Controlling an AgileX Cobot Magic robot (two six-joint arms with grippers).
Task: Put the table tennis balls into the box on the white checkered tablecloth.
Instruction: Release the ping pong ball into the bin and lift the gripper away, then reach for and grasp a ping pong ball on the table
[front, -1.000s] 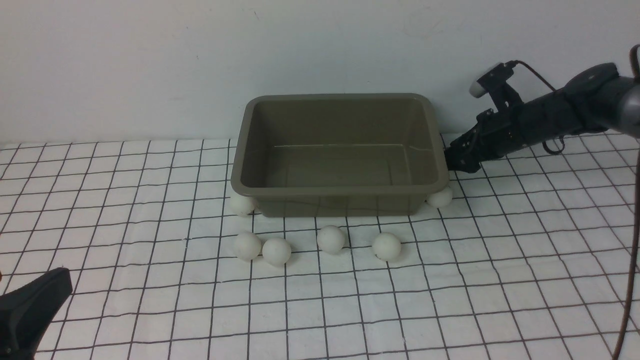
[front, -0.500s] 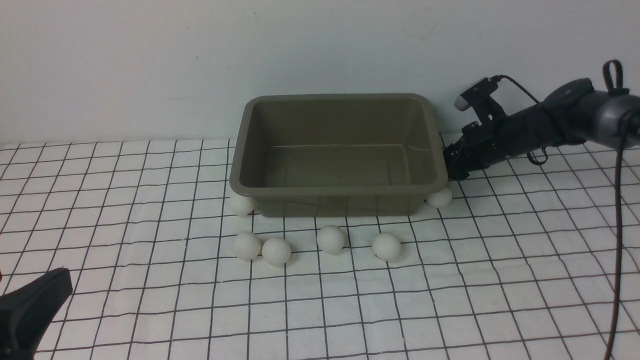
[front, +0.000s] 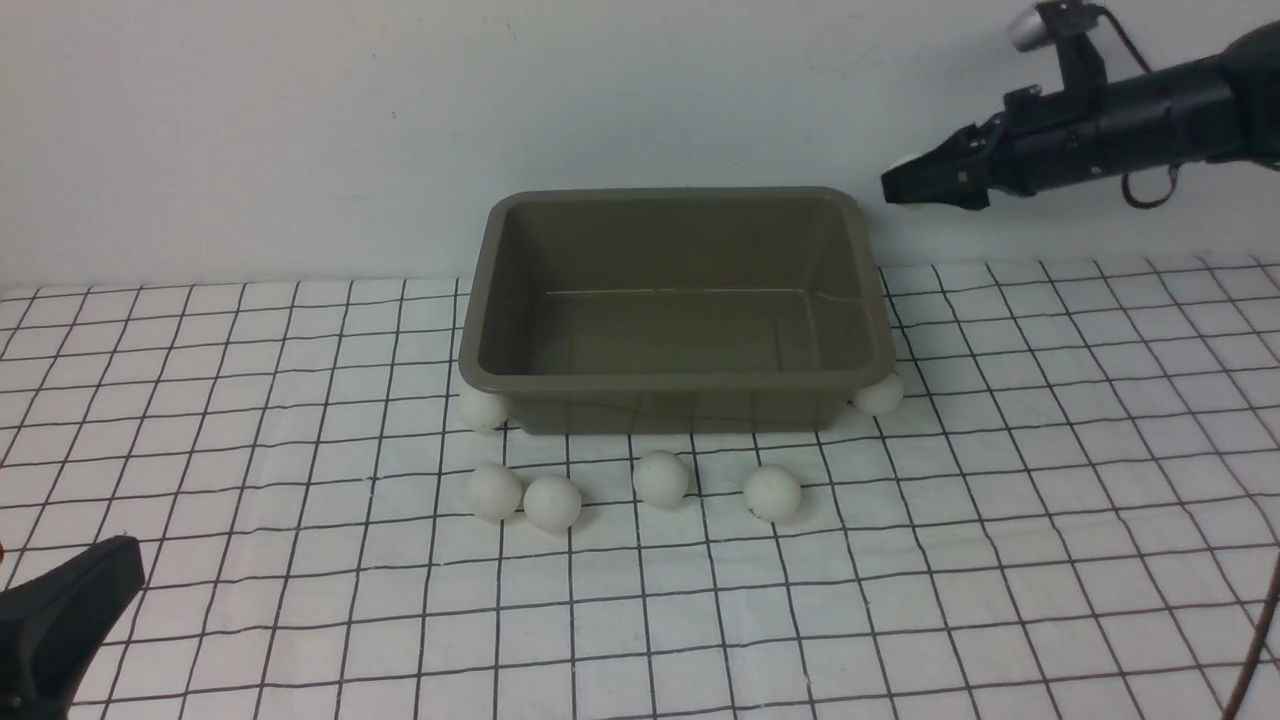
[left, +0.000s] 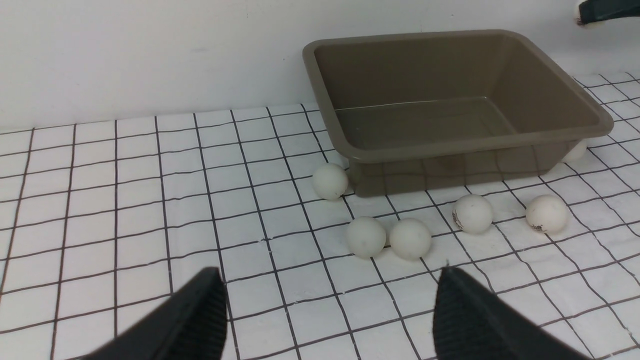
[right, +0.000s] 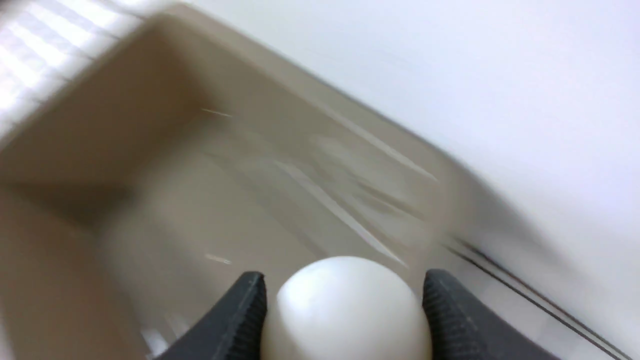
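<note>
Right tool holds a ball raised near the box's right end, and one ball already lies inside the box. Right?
Not quite: the box is empty, as the front view shows. The rest stands: the right tool holds a ball raised near the box's right end.

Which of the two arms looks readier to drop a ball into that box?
The right arm. Its jaws grip a ball and hang raised near the far right corner of the box. The left arm hangs high at the near edge, jaws open and empty, well away from the box.
</note>
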